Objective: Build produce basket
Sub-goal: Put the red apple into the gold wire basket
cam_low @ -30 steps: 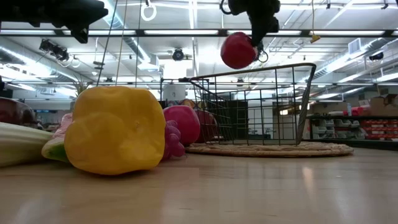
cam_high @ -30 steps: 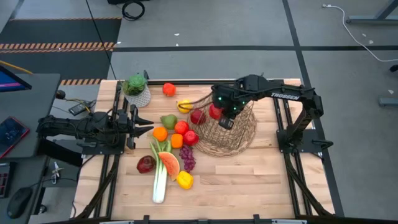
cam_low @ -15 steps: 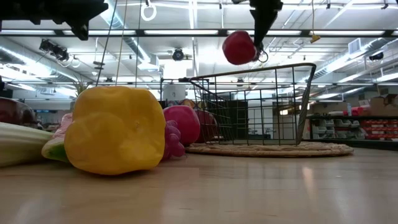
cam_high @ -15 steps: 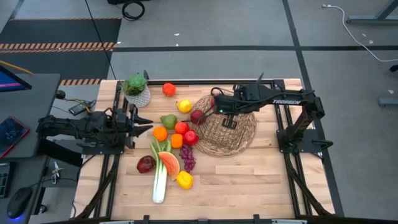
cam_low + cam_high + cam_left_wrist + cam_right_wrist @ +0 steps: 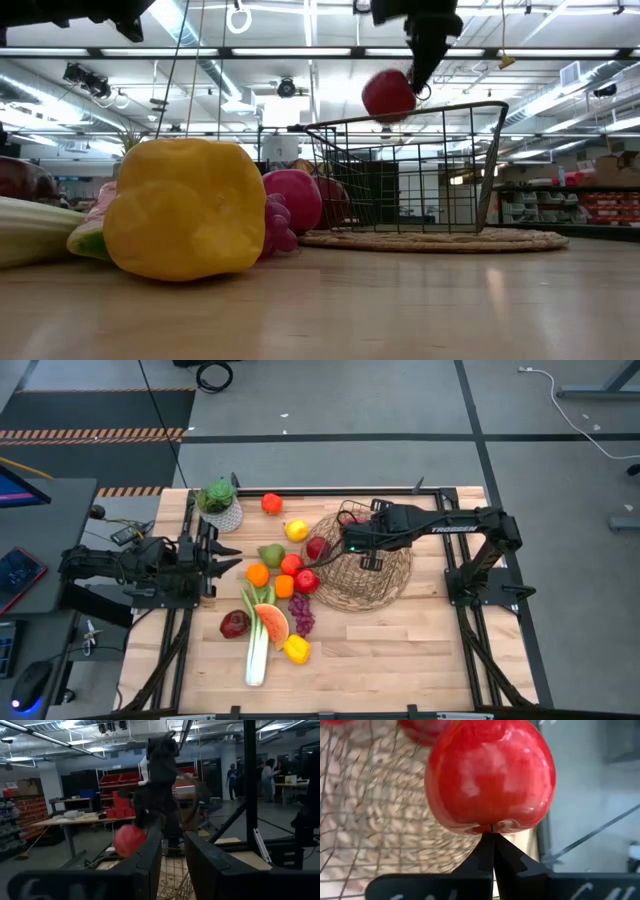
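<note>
Grey concrete floor (image 5: 330,410) with striped hazard tape (image 5: 95,433); red storage bins (image 5: 120,782) line shelves under ceiling strip lights (image 5: 300,52).

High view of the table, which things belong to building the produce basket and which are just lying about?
Belonging to the job:
basket
red apple in right gripper
loose produce: pear, oranges, leek

Just lying about:
potted plant

From above, the right gripper (image 5: 352,545) hides most of the red apple (image 5: 388,96); in the low view, the leek (image 5: 30,232) is cut off at nine o'clock.
</note>
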`<state>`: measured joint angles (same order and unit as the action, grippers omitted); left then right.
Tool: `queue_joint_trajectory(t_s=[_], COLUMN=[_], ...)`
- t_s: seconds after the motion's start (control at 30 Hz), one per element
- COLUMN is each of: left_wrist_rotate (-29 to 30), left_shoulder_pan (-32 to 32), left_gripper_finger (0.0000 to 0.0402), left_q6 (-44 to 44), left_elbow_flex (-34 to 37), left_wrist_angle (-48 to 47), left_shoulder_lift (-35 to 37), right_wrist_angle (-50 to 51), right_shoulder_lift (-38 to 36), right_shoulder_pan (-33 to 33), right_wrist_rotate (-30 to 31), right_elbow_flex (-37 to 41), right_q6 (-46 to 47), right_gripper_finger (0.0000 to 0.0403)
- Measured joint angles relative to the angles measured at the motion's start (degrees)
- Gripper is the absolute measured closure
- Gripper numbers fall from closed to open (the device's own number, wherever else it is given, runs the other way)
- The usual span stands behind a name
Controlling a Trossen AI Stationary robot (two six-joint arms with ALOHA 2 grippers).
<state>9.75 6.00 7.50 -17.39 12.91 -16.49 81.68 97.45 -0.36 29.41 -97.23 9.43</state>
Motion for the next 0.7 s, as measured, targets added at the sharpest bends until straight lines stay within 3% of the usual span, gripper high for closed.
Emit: queue_joint_trajectory(t_s=[0.2,0.33,0.57,0.7], left_wrist_rotate=[-0.04,-0.04,-0.05,-0.04], left_shoulder_pan=[0.00,0.00,0.00,0.00], left_gripper_finger=[0.0308,0.0308,0.0308,0.0308], left_q6=[-2.44,-3.21,-4.76,-5.34], left_elbow_flex=[0.00,0.00,0.00,0.00], left_wrist_angle=[-0.04,-0.01,-1.00,-1.09], left_shoulder_lift=[0.00,0.00,-0.02,0.00], right_wrist_angle=[-2.77,-0.95,8.09,8.32], right_shoulder_lift=[0.18,4.16,14.11,16.76], right_shoulder_pan=[-3.00,-5.43,-10.14,-12.34], right_wrist_rotate=[-5.01,-10.11,-11.71,-17.00], right_elbow_flex=[4.48,4.31,-3.67,-6.36], right_q6=[3.94,6.06,6.32,3.92], right_gripper_finger=[0.0399,0.0400,0.0401,0.0402])
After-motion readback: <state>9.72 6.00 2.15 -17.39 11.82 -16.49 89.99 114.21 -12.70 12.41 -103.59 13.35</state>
